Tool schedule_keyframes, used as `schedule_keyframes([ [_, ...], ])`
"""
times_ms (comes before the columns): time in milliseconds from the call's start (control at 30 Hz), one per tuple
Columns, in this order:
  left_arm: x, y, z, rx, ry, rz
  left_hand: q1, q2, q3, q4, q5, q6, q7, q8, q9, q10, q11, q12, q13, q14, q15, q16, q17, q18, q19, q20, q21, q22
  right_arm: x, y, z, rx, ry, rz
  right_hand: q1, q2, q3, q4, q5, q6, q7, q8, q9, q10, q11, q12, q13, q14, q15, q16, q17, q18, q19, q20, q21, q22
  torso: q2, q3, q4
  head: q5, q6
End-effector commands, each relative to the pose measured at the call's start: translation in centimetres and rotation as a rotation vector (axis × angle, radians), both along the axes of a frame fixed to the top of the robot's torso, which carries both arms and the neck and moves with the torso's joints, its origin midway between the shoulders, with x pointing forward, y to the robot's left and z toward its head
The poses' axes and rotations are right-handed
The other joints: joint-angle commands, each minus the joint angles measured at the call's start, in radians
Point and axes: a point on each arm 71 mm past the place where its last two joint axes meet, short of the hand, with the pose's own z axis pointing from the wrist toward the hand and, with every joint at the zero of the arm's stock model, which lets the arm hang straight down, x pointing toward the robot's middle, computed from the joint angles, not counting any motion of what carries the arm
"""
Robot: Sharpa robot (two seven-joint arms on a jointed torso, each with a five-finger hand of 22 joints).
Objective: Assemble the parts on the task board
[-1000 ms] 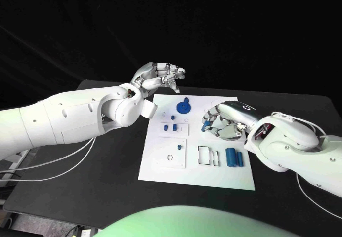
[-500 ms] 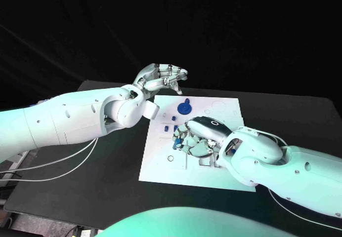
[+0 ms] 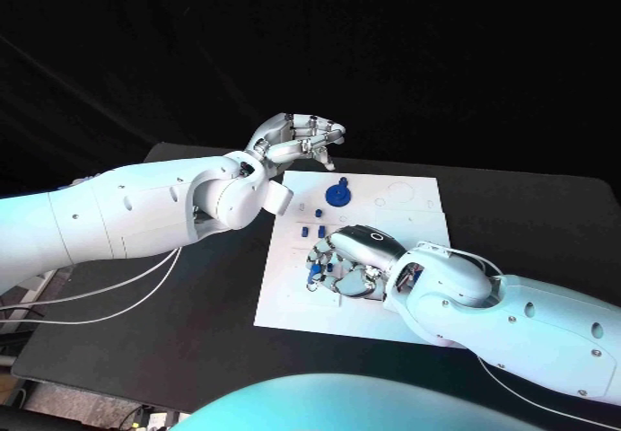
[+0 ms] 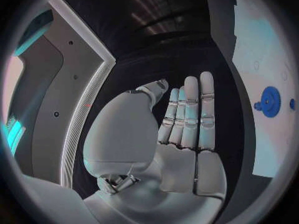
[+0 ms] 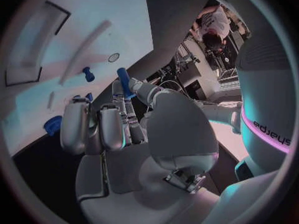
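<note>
The white task board (image 3: 416,201) lies in the middle of the black table. A blue toothed disc (image 3: 337,194) stands near its far edge, with small blue pegs (image 3: 308,231) just nearer. My right hand (image 3: 345,266) hovers low over the board's left-middle area and pinches a small blue cylinder (image 5: 123,80) between thumb and finger; a bit of blue (image 3: 316,269) shows under the fingers from above. My left hand (image 3: 301,138) is raised over the board's far left corner, fingers straight and holding nothing (image 4: 187,119). My right arm hides the board's near right part.
Under the right hand the board (image 5: 93,15) carries a short blue peg (image 5: 88,74), a small ring (image 5: 113,57) and a rectangular recess (image 5: 34,47). The blue disc (image 4: 270,101) lies to the right of the left hand. Bare black table (image 3: 155,323) surrounds the board.
My right hand has travelled left across the board, from its right-middle area to its left-middle area, carrying the blue cylinder. The left hand has stayed nearly where it was.
</note>
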Motion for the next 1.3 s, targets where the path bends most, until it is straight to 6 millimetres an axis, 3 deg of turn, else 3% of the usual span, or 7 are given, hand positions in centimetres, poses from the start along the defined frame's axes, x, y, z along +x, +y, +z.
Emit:
schedule_keyframes([
  [33, -0.1, -0.2, 0.1, -0.012, -0.002, -0.02, 0.001, 0.0, -0.002, -0.006, 0.003, -0.008, -0.002, 0.006, 0.001, -0.005, 0.0, 0.001, -0.001, -0.002, 0.005, 0.007, 0.001, 0.012, 0.0, 0.008, -0.004, 0.0, -0.1, 0.1, -0.4, -0.023, -0.003, 0.016, 0.005, 0.001, 0.002, -0.003, 0.005, 0.006, 0.004, 0.004, 0.024, 0.006, 0.003, -0.005, -0.002, 0.023, -0.007, -0.001, -0.001, -0.016, -0.003, -0.003, -0.004, 0.115, 0.001, 0.0011, 0.001, 0.003, -0.003],
  [1300, -0.2, -0.4, 0.1, -0.013, -0.001, -0.024, 0.001, 0.0, -0.002, -0.006, 0.003, -0.008, -0.002, 0.006, 0.001, -0.005, 0.0, 0.001, -0.001, -0.002, 0.005, 0.007, 0.001, 0.012, 0.0, 0.008, -0.004, 0.0, 0.2, 0.7, -2.5, -0.09, -0.019, 0.013, 0.005, 0.001, 0.002, -0.005, 0.006, 0.004, 0.004, 0.005, 0.026, 0.007, 0.004, -0.008, -0.002, 0.023, -0.006, 0.0, 0.001, -0.015, -0.004, -0.002, -0.006, 0.115, 0.0, 0.0006, 0.0, 0.014, -0.019],
])
